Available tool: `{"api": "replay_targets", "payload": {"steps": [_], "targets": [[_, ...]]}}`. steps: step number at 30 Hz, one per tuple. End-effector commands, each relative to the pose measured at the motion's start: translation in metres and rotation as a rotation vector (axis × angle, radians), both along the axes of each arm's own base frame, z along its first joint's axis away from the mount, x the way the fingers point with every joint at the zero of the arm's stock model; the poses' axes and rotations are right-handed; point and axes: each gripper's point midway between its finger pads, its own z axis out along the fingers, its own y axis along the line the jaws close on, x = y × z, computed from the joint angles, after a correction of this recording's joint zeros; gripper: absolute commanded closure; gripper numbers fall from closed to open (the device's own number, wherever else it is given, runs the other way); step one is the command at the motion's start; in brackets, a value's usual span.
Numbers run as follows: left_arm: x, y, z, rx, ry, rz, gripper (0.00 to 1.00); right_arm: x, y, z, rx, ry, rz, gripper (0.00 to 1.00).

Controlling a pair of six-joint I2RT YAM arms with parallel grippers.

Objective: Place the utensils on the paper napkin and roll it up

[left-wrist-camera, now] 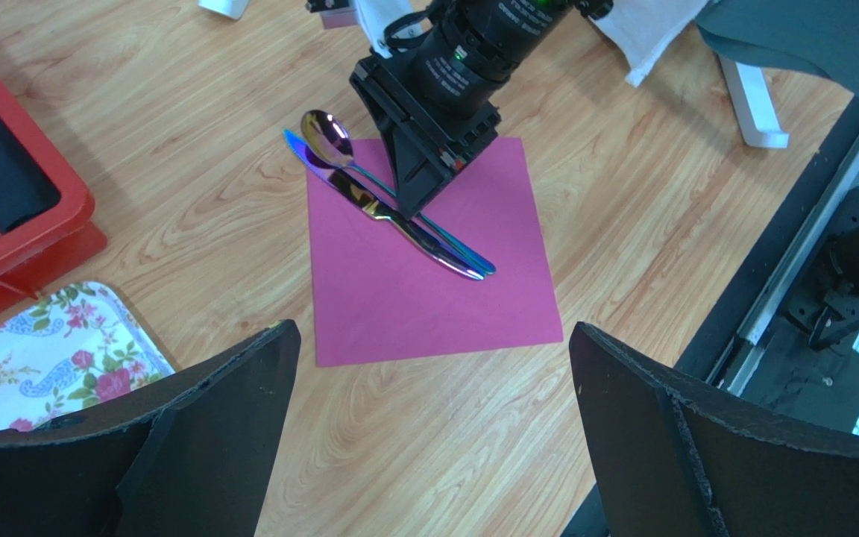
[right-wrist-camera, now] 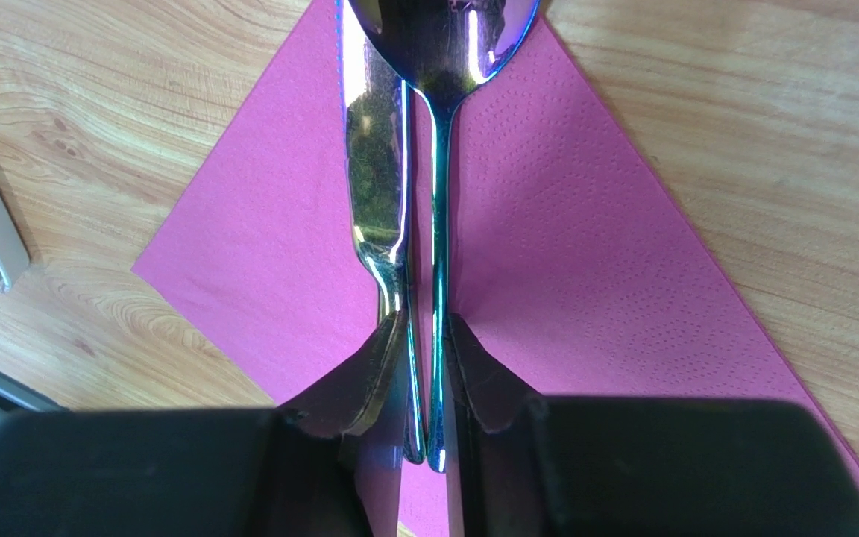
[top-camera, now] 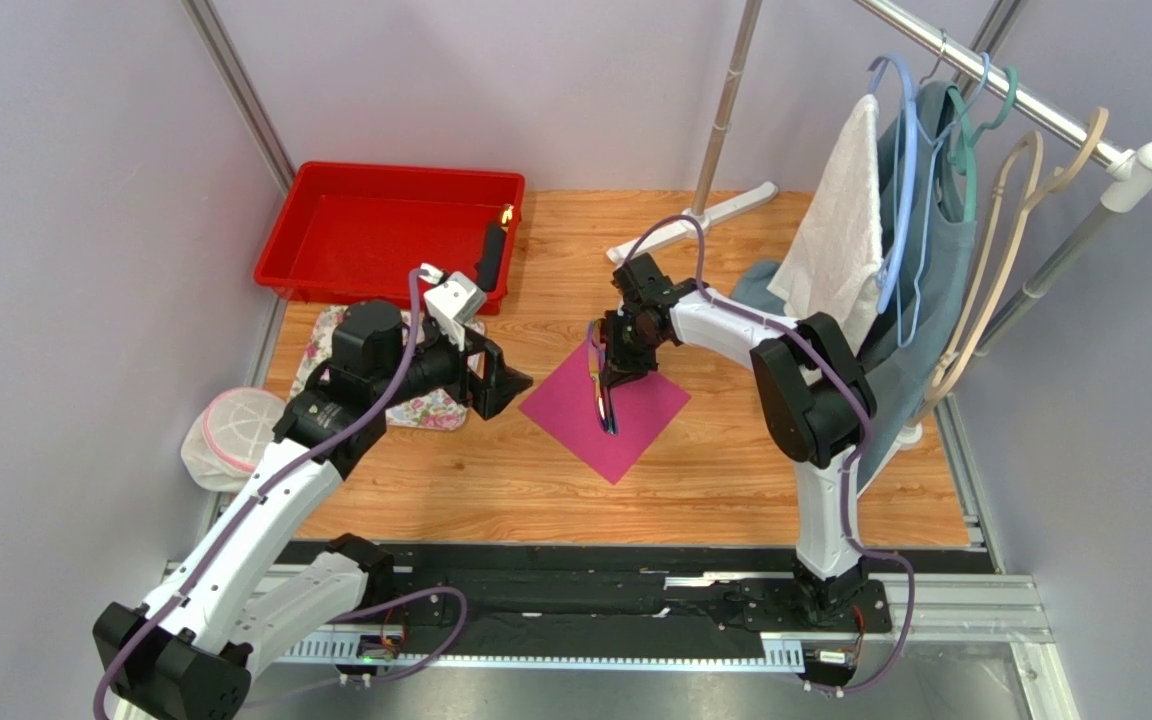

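**A:** How many pieces, and where?

**B:** Two. One iridescent purple-blue metal spoon (left-wrist-camera: 369,177) and one matching knife (left-wrist-camera: 372,208) lie side by side on the single magenta square paper napkin (left-wrist-camera: 400,319), at the centre of the left wrist view. The bowl and blade tip overhang its upper-left corner onto the wooden tabletop (left-wrist-camera: 176,224).

**A:** The jaws?

**B:** The right jaws sit nearly closed around both handles. Whether they pinch or merely flank them, I cannot tell. The left jaws, at the lower edge, gape wide and hold nothing.

**A:** Beyond that?

**B:** One flower-printed white tray (left-wrist-camera: 53,352) at lower left, and one red plastic tray (left-wrist-camera: 31,229) at the left edge.
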Motion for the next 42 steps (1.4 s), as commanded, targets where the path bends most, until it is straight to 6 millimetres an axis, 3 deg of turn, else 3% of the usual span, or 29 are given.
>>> {"api": "replay_targets", "payload": {"steps": [1, 5, 9, 11, 14, 17, 18, 20, 23, 24, 26, 29, 33, 42], "targets": [[-0.007, -0.001, -0.006, 0.056, -0.038, -0.08, 0.01, 0.013, 0.003, 0.033, 0.071, -0.039, -0.018, 0.79], [-0.022, -0.003, -0.03, 0.174, -0.074, -0.262, 0.01, 0.018, -0.008, 0.068, 0.12, -0.09, -0.023, 0.75], [-0.041, -0.021, -0.059, 0.291, -0.174, -0.451, 0.01, 0.012, -0.011, 0.092, 0.156, -0.137, 0.038, 0.59], [-0.043, -0.03, -0.073, 0.352, -0.267, -0.528, 0.02, 0.007, -0.014, 0.097, 0.146, -0.159, 0.082, 0.58], [-0.054, -0.053, -0.089, 0.414, -0.399, -0.661, 0.05, 0.001, -0.02, 0.105, 0.122, -0.221, 0.167, 0.44], [-0.065, -0.076, -0.106, 0.439, -0.497, -0.799, 0.11, -0.006, -0.027, 0.107, 0.096, -0.262, 0.257, 0.24], [-0.066, -0.084, -0.115, 0.439, -0.496, -0.834, 0.14, -0.008, -0.028, 0.107, 0.088, -0.271, 0.272, 0.09], [-0.073, -0.1, -0.118, 0.425, -0.541, -0.903, 0.19, -0.014, -0.032, 0.105, 0.074, -0.288, 0.323, 0.02], [-0.08, -0.118, -0.134, 0.438, -0.542, -0.987, 0.35, -0.026, -0.032, 0.102, 0.09, -0.262, 0.366, 0.01], [-0.08, -0.121, -0.147, 0.466, -0.519, -1.005, 0.4, -0.032, -0.033, 0.097, 0.097, -0.239, 0.372, 0.01], [-0.08, -0.129, -0.152, 0.483, -0.52, -1.031, 0.46, -0.038, -0.033, 0.092, 0.106, -0.217, 0.378, 0.02], [-0.074, -0.136, -0.173, 0.531, -0.433, -1.045, 0.62, -0.043, -0.034, 0.085, 0.133, -0.173, 0.37, 0.06], [-0.06, -0.144, -0.183, 0.581, -0.383, -0.992, 0.66, -0.044, -0.034, 0.084, 0.196, -0.116, 0.353, 0.1], [-0.065, -0.151, -0.207, 0.641, -0.293, -1.01, 0.68, -0.043, -0.041, 0.081, 0.258, -0.031, 0.324, 0.15]]}}
